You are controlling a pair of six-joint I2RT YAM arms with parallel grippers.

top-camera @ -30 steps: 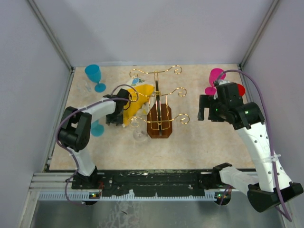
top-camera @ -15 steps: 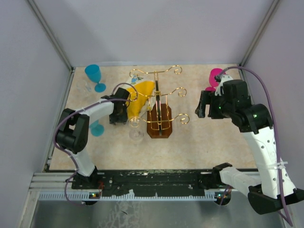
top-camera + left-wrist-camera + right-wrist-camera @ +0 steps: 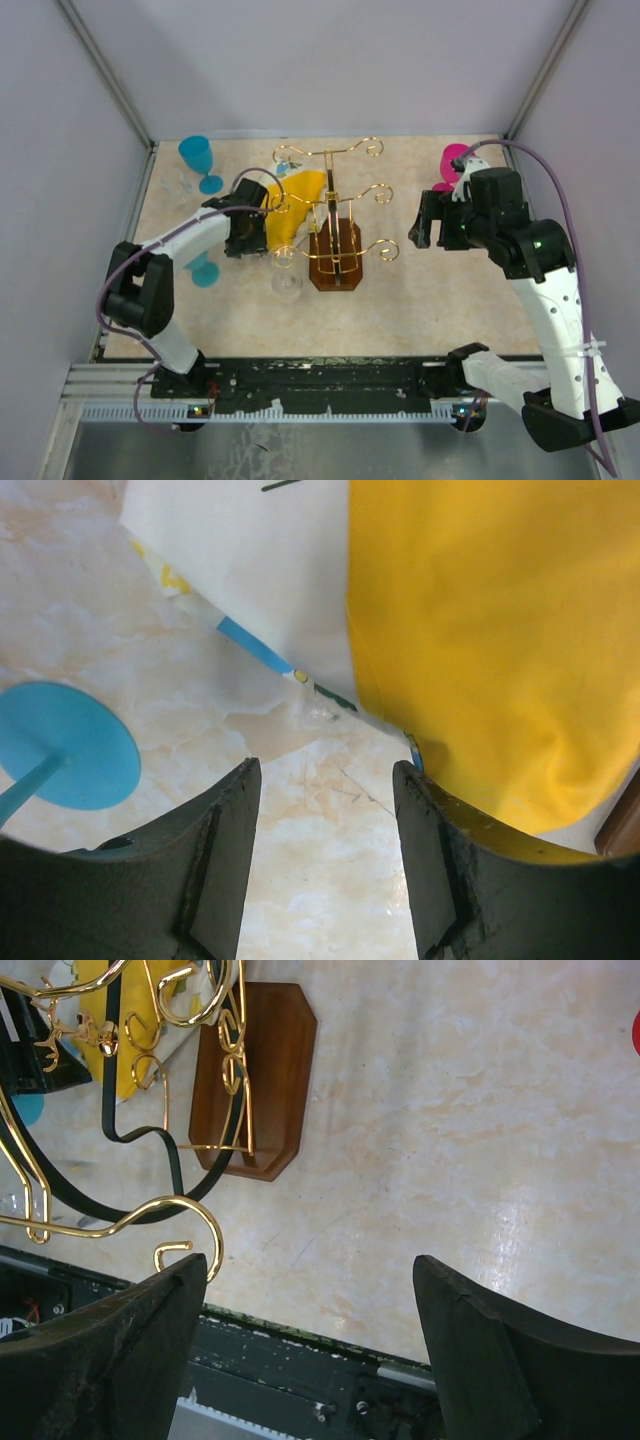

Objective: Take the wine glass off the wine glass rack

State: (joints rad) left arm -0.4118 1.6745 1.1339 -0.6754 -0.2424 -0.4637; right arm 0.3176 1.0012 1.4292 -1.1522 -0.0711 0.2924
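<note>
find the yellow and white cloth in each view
top external: centre left, yellow-and-white cloth against the wine glass rack, on its left side
left wrist: fills the upper right
right wrist: sliver at top left, behind the rack's wires
shared landmark: blue glass foot, left of the cloth, top external and left wrist

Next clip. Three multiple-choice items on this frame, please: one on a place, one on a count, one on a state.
1. Where on the table is the pink glass?
A. far right
B. far left
C. near edge, middle

2. How many blue glasses show from above?
A. one
B. two
C. three

3. The right tool is:
A. shut on a glass
B. shut, empty
C. open, empty

Answers:
1 A: it peeks out at the far right corner.
2 B: one stands at the far left corner, and one is nearer, also on the left.
3 C: its fingers stand wide apart with only bare table between them.
</note>
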